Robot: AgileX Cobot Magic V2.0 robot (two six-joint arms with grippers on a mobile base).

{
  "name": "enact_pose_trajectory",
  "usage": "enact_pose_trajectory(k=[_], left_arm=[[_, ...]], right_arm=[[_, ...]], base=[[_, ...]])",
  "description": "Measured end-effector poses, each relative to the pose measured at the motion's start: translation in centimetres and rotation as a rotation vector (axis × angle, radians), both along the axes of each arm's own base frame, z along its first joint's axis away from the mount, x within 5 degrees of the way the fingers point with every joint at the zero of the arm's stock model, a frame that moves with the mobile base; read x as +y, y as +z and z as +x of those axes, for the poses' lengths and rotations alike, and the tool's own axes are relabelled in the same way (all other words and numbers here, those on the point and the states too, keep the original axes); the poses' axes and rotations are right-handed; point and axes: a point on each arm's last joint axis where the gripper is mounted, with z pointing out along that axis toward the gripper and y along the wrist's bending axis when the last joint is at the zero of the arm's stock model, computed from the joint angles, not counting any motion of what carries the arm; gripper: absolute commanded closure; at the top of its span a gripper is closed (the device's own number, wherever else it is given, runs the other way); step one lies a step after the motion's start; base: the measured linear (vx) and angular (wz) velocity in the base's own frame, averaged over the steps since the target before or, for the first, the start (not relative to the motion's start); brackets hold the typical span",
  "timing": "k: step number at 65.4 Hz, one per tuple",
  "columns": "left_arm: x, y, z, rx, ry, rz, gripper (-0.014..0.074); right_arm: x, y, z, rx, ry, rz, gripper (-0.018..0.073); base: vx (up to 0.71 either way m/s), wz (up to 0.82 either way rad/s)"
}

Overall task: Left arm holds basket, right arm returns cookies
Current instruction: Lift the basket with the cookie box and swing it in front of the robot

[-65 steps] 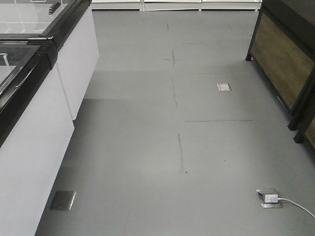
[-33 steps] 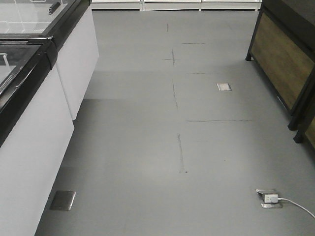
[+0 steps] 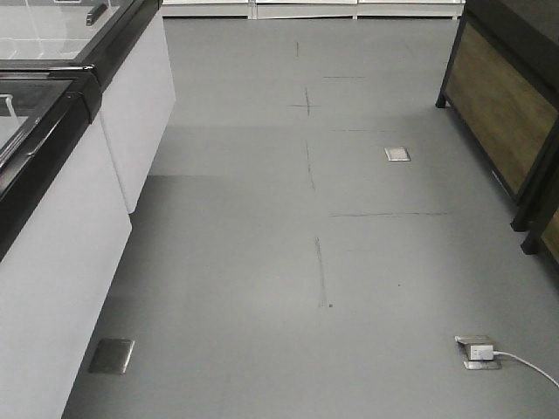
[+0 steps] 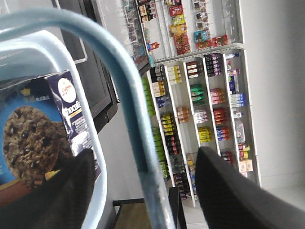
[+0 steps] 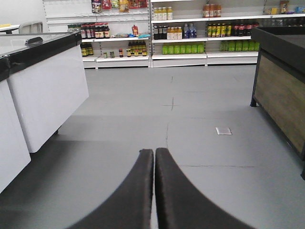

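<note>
A grey floor (image 3: 262,262) with thin dark lines is shown in the front view. White freezers (image 3: 52,218) with black rims are set on the left and a wood-panelled unit (image 3: 502,105) on the right. Two metal plates (image 3: 397,154) are let into the floor, and a white adapter (image 3: 479,351) with its cable lies lower right. Stocked shelves (image 5: 181,45) line the far wall.

The cookies (image 4: 43,133) are seen inside the basket (image 4: 28,57). The left gripper (image 4: 145,152) is spread wide, with the handle (image 4: 125,86) crossing the gap; contact cannot be determined. The right gripper (image 5: 154,151) is closed on nothing, fingers pressed together, above the floor.

No difference from the earlier front frames is observed.
</note>
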Motion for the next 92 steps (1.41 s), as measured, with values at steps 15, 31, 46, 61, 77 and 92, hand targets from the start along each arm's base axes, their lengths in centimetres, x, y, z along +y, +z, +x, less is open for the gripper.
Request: enact_pose_trajectory(k=[15,31,46,61,77,92], left_arm=[[-0.6,-0.2,1.5,-0.023,-0.024,-0.008,0.0235],[-0.5,0.6,1.8,-0.033,-0.026,0.028,0.0421],[-0.5,1.5,1.9,-0.048,-0.046,0.054,0.0605],[-1.1,6.0,3.0,-0.110,-0.087,0.179,0.0604],[-6.3,12.4,6.8,-0.248,-0.255,0.265,0.0603],[-13.8,14.9,10.4,-0.331,-0.473,0.226,0.0603]], right_arm=[[0.0,0.0,0.0,0.000,0.000,0.000,0.0568],[0.0,0.0,0.0,0.000,0.000,0.000,0.0568],[0.0,0.0,0.0,0.000,0.000,0.000,0.0568],[0.0,0.0,0.0,0.000,0.000,0.000,0.0568],[0.0,0.0,0.0,0.000,0.000,0.000,0.0568],[0.0,0.0,0.0,0.000,0.000,0.000,0.0568]], base=[[0.00,0.00],[0.00,0.00],[0.00,0.00],[0.00,0.00],[0.00,0.00],[0.00,0.00]])
